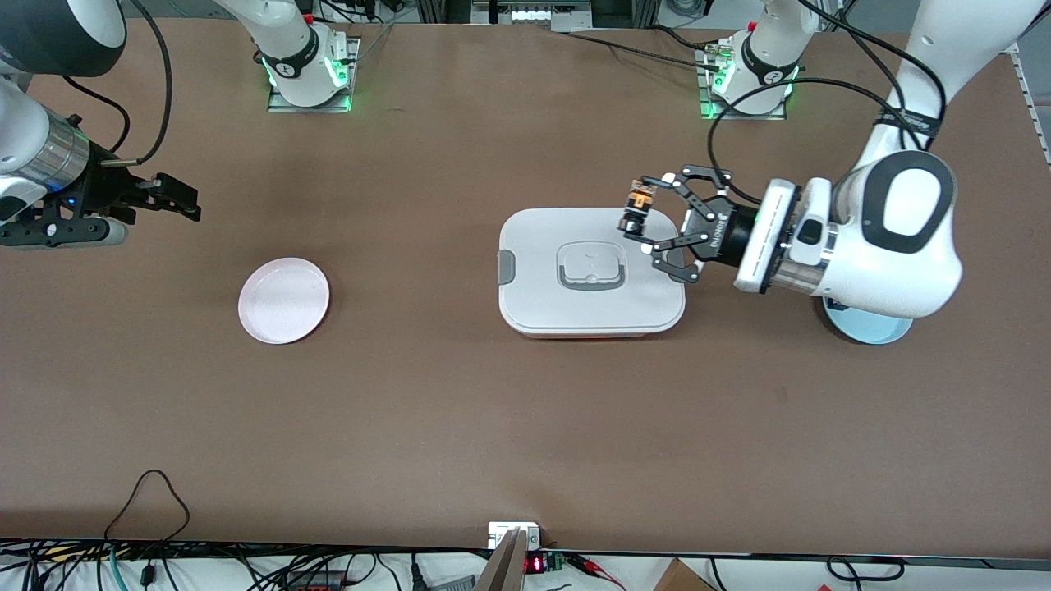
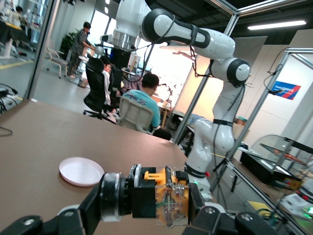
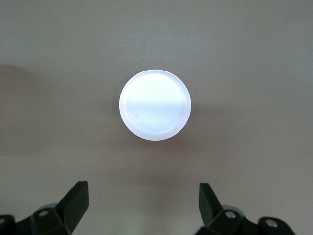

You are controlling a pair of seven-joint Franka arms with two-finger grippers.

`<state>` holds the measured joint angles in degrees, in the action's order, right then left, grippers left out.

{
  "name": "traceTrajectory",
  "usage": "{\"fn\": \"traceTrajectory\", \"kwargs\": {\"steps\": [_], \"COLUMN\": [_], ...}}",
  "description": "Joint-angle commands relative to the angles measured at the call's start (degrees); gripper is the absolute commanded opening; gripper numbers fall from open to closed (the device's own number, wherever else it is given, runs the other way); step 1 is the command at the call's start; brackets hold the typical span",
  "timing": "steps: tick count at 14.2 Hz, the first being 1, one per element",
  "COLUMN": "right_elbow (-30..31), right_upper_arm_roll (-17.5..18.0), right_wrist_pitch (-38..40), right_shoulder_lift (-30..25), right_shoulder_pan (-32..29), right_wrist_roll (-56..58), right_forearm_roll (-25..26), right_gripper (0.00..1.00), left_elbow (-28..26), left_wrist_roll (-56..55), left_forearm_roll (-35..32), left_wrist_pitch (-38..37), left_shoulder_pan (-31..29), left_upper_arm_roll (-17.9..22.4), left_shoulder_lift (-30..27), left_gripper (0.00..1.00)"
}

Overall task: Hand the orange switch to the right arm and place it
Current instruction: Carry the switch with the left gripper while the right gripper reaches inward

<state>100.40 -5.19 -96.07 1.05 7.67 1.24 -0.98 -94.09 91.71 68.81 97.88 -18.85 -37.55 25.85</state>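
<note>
Orange switch (image 1: 636,207) in left gripper (image 1: 643,215) over white box (image 1: 590,273).

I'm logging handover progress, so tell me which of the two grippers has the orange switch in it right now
The left gripper, over the grey lidded box, grips the orange switch; the right gripper is open and holds nothing.

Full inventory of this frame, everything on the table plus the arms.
orange switch: 1, orange and black, held in the air over the lidded box
lidded box: 1, white-grey, mid-table
pink plate: 1, pale pink, toward the right arm's end
blue plate: 1, light blue, left arm's end, mostly hidden under the left arm
left gripper: 1, black, shut on the switch over the box
right gripper: 1, black, open, waiting above the table at its own end
</note>
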Motion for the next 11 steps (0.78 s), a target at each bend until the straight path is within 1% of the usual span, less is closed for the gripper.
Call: {"fn": "traceTrajectory", "kwargs": {"steps": [1, 2, 3, 4, 6, 8, 10, 11], "right_elbow": [-1.1, -1.1, -1.1, -1.1, -1.1, -1.1, -1.1, -1.1], "right_upper_arm_roll": [0.3, 0.1, 0.0, -0.1, 0.1, 0.1, 0.3, 0.2], "right_wrist_pitch": [0.7, 0.7, 0.9, 1.1, 1.3, 1.2, 1.1, 1.3], "right_shoulder_lift": [0.7, 0.8, 1.0, 1.2, 1.2, 1.2, 1.2, 1.2], "right_shoulder_pan": [0.2, 0.1, -0.1, -0.2, 0.1, 0.2, 0.2, 0.2], "right_wrist_roll": [1.2, 1.2, 1.2, 1.2, 1.3, 1.3, 2.2, 3.0], "right_forearm_roll": [-4.9, -7.9, -10.3, -12.2, -15.2, -24.4, -31.2, -35.7], "right_gripper": [1.0, 1.0, 1.0, 1.0, 1.0, 1.0, 1.0, 1.0], "left_elbow": [-4.9, -6.7, -8.7, -10.0, -10.4, -10.3, -10.2, -10.3], "left_wrist_roll": [10.5, 17.3, 23.6, 26.8, 28.1, 28.1, 28.2, 28.2], "left_forearm_roll": [6.8, 12.3, 17.1, 19.6, 20.2, 20.3, 20.2, 20.2], "left_wrist_pitch": [11.7, 14.5, 16.3, 17.2, 18.9, 20.2, 20.4, 20.3], "left_shoulder_pan": [-0.5, 0.0, 1.6, 2.6, 3.3, 4.2, 4.3, 4.3], "left_upper_arm_roll": [-6.9, -8.1, -8.2, -8.2, -8.2, -8.2, -8.2, -8.2], "left_shoulder_lift": [0.2, 0.5, 0.6, 0.6, 0.5, 0.5, 0.6, 0.5], "left_gripper": [0.01, 0.0, 0.0, 0.0, 0.0, 0.0, 0.0, 0.0]}}
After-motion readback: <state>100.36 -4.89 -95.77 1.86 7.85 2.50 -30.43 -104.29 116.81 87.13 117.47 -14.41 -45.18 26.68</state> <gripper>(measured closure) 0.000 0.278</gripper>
